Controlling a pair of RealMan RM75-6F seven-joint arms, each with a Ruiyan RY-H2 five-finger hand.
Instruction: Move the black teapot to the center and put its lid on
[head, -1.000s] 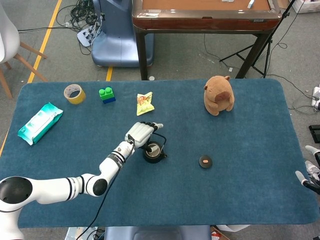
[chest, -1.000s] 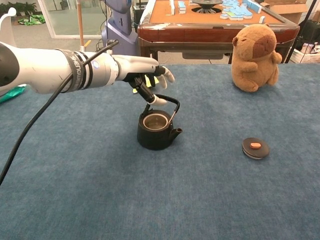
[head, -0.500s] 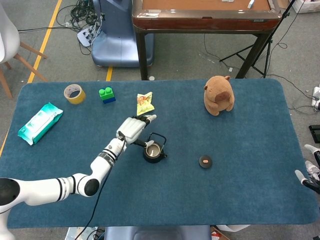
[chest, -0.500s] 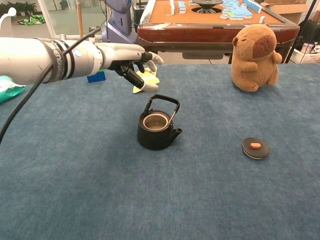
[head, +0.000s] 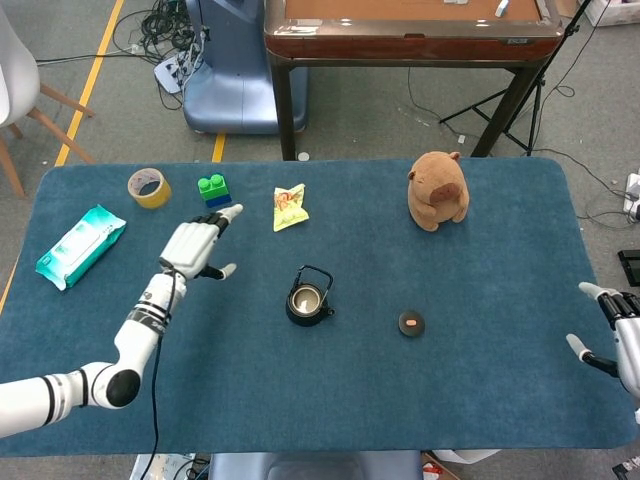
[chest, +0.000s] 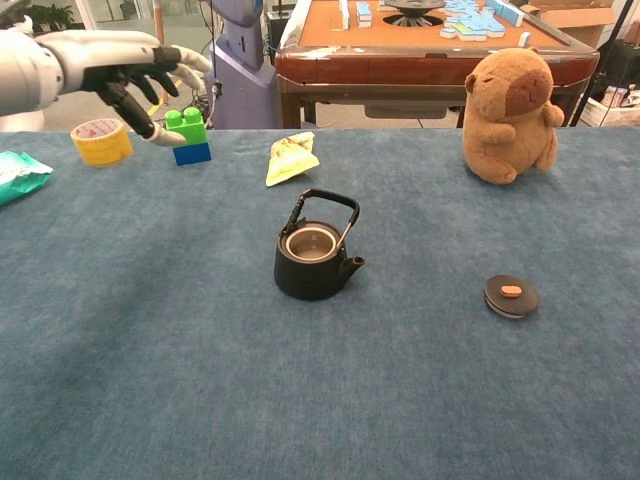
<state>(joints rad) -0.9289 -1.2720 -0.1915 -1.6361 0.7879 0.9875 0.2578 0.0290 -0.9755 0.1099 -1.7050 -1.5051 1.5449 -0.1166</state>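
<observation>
The black teapot (head: 308, 298) (chest: 315, 259) stands upright near the middle of the blue table, its top uncovered and its handle raised. Its round black lid (head: 411, 323) (chest: 511, 296) with an orange knob lies flat to the right of it. My left hand (head: 194, 249) (chest: 128, 72) is open with fingers spread, well to the left of the teapot and holding nothing. My right hand (head: 612, 325) shows at the table's right edge in the head view, open and empty, far from the lid.
A brown plush capybara (head: 438, 190) sits at the back right. A yellow snack packet (head: 289, 207), a green-and-blue brick (head: 213, 189), a tape roll (head: 148, 187) and a teal wipes pack (head: 80, 245) lie along the back left. A wooden table (head: 410, 30) stands beyond.
My left hand has drawn back to the left, away from the teapot handle. The teapot stays where it was. My right hand has come further into view.
</observation>
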